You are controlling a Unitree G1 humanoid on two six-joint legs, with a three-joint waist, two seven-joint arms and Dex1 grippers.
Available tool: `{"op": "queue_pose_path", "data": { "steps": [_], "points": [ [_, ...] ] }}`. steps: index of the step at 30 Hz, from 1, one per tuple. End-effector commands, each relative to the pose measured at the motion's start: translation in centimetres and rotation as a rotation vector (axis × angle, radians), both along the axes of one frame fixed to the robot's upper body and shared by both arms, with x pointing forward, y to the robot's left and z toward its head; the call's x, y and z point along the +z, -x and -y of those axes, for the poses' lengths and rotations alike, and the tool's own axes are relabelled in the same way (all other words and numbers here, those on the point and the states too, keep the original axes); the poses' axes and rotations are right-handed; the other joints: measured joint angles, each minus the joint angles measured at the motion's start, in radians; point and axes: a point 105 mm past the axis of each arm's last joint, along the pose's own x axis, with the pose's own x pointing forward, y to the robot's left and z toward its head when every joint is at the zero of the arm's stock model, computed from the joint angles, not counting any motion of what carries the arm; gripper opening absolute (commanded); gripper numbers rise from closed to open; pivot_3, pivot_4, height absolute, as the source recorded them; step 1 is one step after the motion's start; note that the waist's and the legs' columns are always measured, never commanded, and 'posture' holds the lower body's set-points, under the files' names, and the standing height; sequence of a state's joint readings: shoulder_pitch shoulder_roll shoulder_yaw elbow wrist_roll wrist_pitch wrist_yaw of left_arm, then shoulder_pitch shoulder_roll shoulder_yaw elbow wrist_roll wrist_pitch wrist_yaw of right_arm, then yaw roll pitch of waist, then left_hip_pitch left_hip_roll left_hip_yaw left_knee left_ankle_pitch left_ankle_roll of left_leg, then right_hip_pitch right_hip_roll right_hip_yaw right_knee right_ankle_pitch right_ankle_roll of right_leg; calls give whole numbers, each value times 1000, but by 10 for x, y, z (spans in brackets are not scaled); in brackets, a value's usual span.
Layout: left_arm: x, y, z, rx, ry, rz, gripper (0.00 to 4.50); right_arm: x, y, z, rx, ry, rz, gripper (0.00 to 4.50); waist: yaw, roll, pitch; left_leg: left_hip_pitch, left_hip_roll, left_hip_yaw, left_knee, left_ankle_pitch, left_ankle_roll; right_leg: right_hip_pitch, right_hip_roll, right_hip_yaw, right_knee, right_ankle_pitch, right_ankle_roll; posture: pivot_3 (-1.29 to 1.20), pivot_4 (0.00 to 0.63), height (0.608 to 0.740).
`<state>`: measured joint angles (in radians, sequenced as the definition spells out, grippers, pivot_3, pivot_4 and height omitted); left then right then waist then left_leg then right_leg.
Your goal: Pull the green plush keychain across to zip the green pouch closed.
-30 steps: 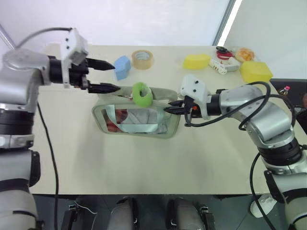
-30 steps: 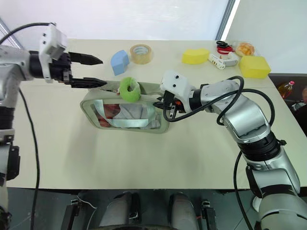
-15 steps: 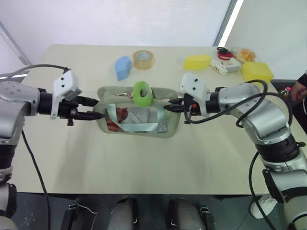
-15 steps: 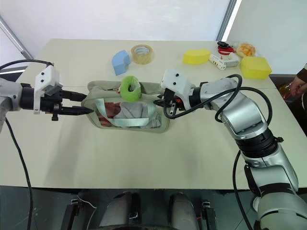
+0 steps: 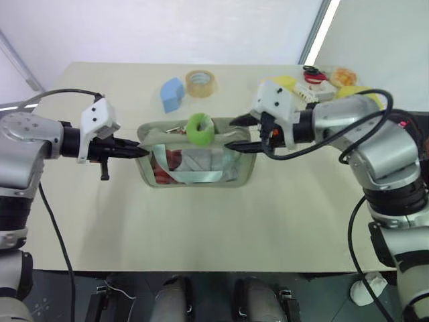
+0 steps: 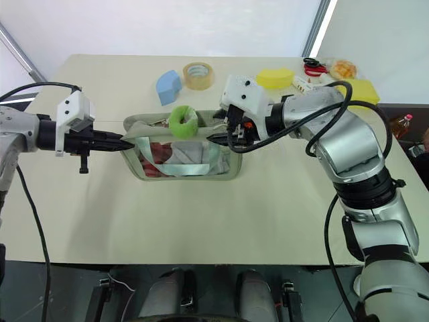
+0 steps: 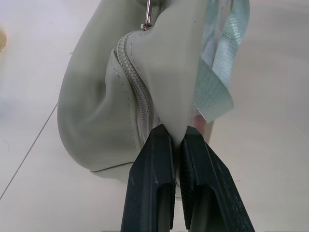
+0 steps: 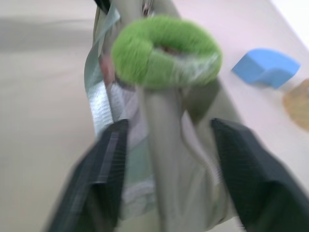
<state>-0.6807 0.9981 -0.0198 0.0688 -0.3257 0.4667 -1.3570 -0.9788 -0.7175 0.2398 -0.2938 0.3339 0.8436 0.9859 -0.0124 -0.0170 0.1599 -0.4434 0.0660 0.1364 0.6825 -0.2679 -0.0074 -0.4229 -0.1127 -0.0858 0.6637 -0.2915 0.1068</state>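
The green pouch stands on the table with red and white contents behind its clear window. The green plush keychain sits at the middle of its top edge. My left gripper is shut on the pouch's left end; in the left wrist view its fingertips pinch the fabric beside the zipper. My right gripper is open at the pouch's right end, one finger above the top edge and one in front. In the right wrist view the pouch's edge runs between the spread fingers, with the keychain just beyond.
A blue foam piece and a beige tape roll lie behind the pouch. Yellow boxes and small red and white items sit at the far right corner. Bare table lies in front of the pouch.
My left gripper came down to the pouch's left end and shut on it. My right gripper let go of the right end, opened and rose a little.
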Motion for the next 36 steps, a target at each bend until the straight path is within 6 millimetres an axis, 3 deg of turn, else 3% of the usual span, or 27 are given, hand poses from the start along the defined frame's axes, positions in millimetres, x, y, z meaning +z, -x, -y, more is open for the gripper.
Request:
{"op": "queue_pose_path", "data": {
  "steps": [1, 10, 17, 20, 23, 24, 31, 36],
  "points": [
    [8, 2, 3, -25, -14, 27, 0, 19, 14, -17, 82, -20, 118, 2678, 0, 0, 0, 0, 0, 0, 0, 0, 0, 0, 0, 0, 0, 0, 0, 0, 150, 740],
    [12, 0, 5, -34, -7, 33, 0, -1, 8, -51, 141, 17, 173, 2678, -1, 0, 0, 0, 0, 0, 0, 0, 0, 0, 0, 0, 0, 0, 0, 0, 150, 740],
    [14, 0, 8, -38, 0, 39, 0, -11, -7, -50, 120, 69, 197, 2678, 0, 0, 0, 0, 0, 0, 0, 0, 0, 0, 0, 0, 0, 0, 0, 0, 150, 740],
    [14, 0, 7, -35, 1, 40, 0, -1, -4, -45, 124, 35, 178, 1822, 0, 0, 0, 0, 0, 0, 0, 0, 0, 0, 0, 0, 0, 0, 0, 0, 150, 740],
    [12, -1, 7, -32, -3, 40, 0, 10, 0, -42, 127, -17, 150, 295, 0, 0, 0, 0, 0, 0, 0, 0, 0, 0, 0, 0, 0, 0, 0, 0, 150, 740],
    [11, -1, 7, -32, -3, 40, 0, 13, 2, -40, 125, -42, 132, 71, 0, 0, 0, 0, 0, 0, 0, 0, 0, 0, 0, 0, 0, 0, 0, 0, 150, 740],
    [9, -5, 8, -35, 2, 37, 0, 32, 8, -3, 46, -305, -200, 71, 1, 0, 0, 0, 0, 0, 0, 0, 0, 0, 0, 0, 0, 0, 0, 0, 150, 740],
    [7, -7, 10, -42, 3, 38, 0, 23, -1, 17, -69, -370, -282, 71, 1, 0, 0, 0, 0, 0, 0, 0, 0, 0, 0, 0, 0, 0, 0, 0, 150, 740]
  ]
}}
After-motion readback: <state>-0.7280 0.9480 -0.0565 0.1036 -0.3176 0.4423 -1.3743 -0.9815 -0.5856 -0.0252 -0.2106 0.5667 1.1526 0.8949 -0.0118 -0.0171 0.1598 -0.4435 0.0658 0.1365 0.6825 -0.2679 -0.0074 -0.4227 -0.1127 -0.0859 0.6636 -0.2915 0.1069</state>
